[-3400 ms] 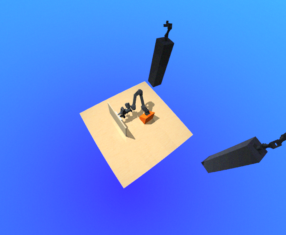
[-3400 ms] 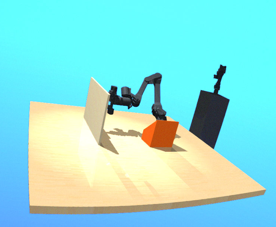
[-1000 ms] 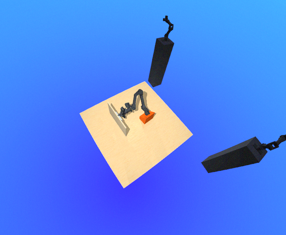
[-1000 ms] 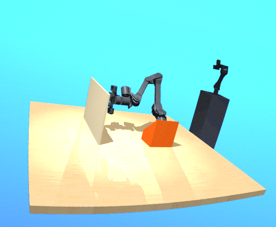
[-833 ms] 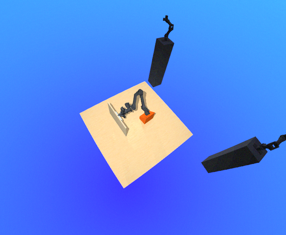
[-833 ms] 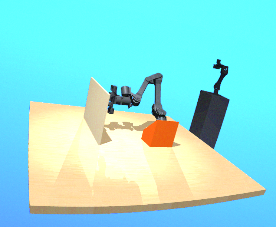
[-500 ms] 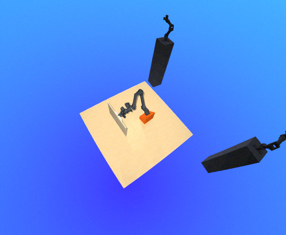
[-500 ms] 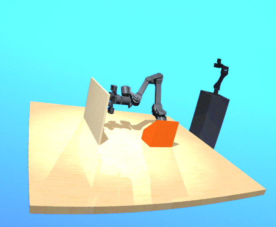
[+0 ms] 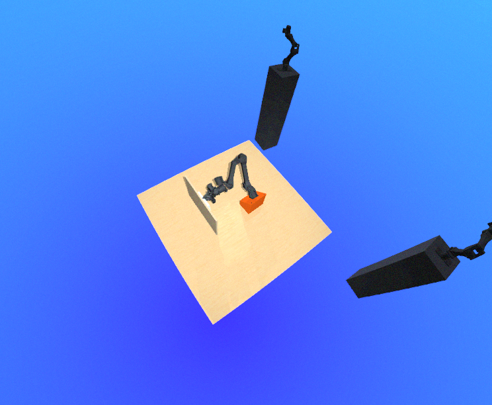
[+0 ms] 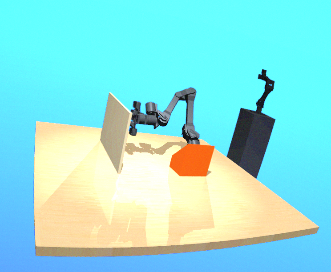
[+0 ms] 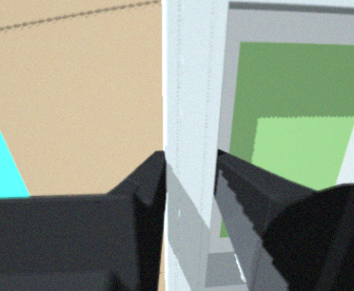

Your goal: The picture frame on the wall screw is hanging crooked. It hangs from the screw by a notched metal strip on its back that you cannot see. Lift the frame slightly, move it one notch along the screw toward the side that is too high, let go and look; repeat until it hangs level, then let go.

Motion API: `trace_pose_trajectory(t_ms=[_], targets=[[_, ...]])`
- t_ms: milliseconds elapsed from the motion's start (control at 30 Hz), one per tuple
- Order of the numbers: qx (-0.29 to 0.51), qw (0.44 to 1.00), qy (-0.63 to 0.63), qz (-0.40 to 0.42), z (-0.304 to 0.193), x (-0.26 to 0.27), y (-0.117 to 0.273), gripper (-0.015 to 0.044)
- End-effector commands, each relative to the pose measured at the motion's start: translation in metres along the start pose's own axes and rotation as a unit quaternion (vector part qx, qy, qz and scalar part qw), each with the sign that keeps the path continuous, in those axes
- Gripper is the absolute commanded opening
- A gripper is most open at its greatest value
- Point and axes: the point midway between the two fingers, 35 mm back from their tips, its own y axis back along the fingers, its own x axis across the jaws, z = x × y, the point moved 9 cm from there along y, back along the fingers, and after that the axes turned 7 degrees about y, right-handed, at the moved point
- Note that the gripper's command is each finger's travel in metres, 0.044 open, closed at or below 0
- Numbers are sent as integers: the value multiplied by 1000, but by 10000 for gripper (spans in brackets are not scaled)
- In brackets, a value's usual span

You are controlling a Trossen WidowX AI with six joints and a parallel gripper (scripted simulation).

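Between the fingers of the tool point(image 9: 207, 198) point(image 10: 132, 119) point(image 11: 190, 166), the picture frame point(image 11: 189, 95) is pinched by its white side bar.

It is in front of the upright wall panel point(image 9: 198, 202) point(image 10: 115, 131) point(image 11: 78, 95); its inside shows a grey border and a green picture, partly lighter.

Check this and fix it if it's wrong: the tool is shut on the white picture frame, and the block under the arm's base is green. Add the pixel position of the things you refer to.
The block point(image 9: 250, 205) point(image 10: 191, 161) under the arm's base is orange, not green, as the exterior view shows. The rest stands: the tool point(image 9: 206, 198) point(image 11: 191, 154) is shut on the white picture frame point(image 11: 189, 95).
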Motion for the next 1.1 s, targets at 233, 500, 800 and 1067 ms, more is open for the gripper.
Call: trace_pose_trajectory(t_ms=[233, 500, 800, 1067], targets=[[1, 1000, 2, 8, 0, 2, -1, 0], [1, 1000, 2, 8, -1, 2, -1, 0], [1, 1000, 2, 8, -2, 1, -1, 0], [1, 1000, 2, 8, -3, 2, -1, 0]])
